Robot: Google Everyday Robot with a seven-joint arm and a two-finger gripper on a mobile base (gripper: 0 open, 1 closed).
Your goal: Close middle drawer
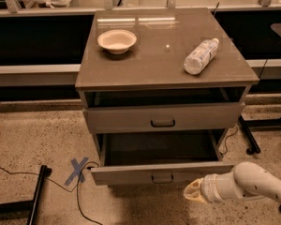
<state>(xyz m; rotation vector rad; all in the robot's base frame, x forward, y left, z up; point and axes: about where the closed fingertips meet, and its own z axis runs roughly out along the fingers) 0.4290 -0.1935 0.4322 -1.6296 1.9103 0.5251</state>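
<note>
The middle drawer (131,173) is a wide grey drawer with a small dark loop handle (162,177). It is pulled far out of the grey cabinet (164,60), and its long shallow box looks dark and empty. My gripper (193,192), cream-coloured on a white arm (253,184), hangs low at the right. It is just below and in front of the right end of the drawer front, apart from it, pointing left.
Above the open drawer sits another grey drawer (126,118) with the same handle, nearly flush, with a dark gap over it. On the cabinet top stand a pale bowl (116,40) and a lying plastic bottle (201,56). On the floor are a blue tape cross (77,169), cables and a black stand leg (37,191).
</note>
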